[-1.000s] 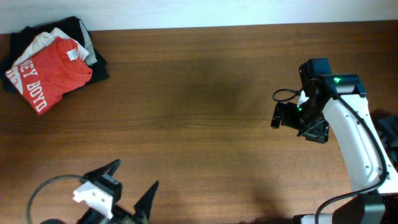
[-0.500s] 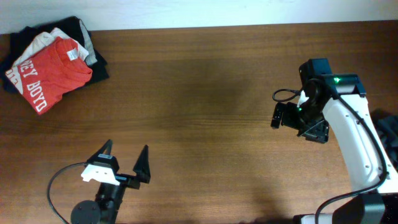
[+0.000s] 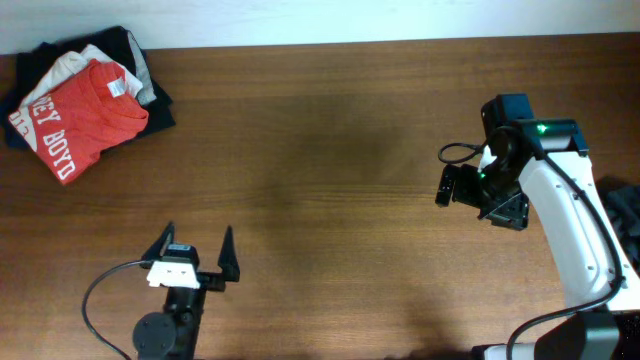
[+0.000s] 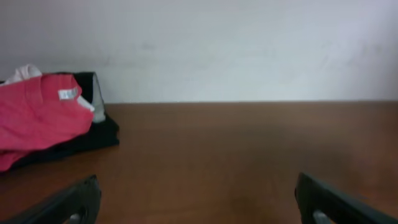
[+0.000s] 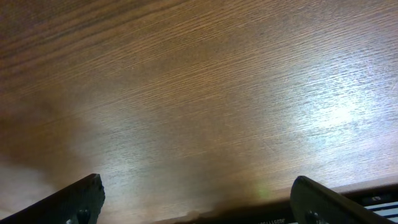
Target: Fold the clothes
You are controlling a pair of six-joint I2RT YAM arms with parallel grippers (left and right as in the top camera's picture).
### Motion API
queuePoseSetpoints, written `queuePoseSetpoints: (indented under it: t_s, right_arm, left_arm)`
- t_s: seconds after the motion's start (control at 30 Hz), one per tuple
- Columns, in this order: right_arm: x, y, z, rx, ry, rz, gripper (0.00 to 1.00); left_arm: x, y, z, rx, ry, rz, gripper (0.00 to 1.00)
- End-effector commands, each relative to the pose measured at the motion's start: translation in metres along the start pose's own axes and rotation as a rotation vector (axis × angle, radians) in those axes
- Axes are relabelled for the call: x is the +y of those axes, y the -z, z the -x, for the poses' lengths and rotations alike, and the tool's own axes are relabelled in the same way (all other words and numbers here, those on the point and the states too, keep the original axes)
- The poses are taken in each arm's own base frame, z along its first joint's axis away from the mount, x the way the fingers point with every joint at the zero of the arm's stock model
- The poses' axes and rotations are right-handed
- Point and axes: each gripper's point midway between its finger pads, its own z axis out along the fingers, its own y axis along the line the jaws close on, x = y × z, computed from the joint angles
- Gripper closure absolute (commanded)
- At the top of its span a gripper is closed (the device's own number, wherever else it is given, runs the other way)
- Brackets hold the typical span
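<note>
The clothes lie in a folded pile at the table's far left corner. A red T-shirt (image 3: 82,118) with white lettering is on top, a dark garment (image 3: 155,108) is under it, and a pale one (image 3: 78,62) peeks out behind. The left wrist view shows the red shirt (image 4: 34,118) and dark garment (image 4: 99,134) at far left. My left gripper (image 3: 197,245) (image 4: 199,205) is open near the front left, pointing toward the far edge, well short of the pile. My right gripper (image 3: 478,195) (image 5: 196,199) hangs open over bare wood at the right, holding nothing.
The brown wooden table (image 3: 330,150) ends at a white wall (image 4: 236,50) behind. A dark object (image 3: 625,215) sits past the right arm at the frame's right edge. In the right wrist view a table edge (image 5: 261,202) runs along the bottom.
My left arm has come down lower over the table and turned, so its open fingers now point straight toward the far edge. The right arm and the clothes pile have not moved.
</note>
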Motion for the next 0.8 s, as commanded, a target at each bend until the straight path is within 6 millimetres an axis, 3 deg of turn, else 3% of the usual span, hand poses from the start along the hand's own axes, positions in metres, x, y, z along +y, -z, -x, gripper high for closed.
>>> queuePoseSetpoints:
  t_s: [0.0, 0.67, 0.77]
  right_arm:
    - [0.000, 0.003, 0.001, -0.005, -0.001, 0.008, 0.01]
    - [0.000, 0.002, 0.001, -0.007, -0.001, 0.009, 0.01]
    - [0.001, 0.019, -0.001, -0.072, 0.005, 0.034, 0.01]
  left_arm:
    - [0.007, 0.000, -0.015, 0.053, -0.064, 0.025, 0.01]
    - [0.006, 0.000, -0.015, 0.051, -0.064, 0.020, 0.01]
    - [0.006, 0.000, -0.015, 0.051, -0.064, 0.020, 0.01]
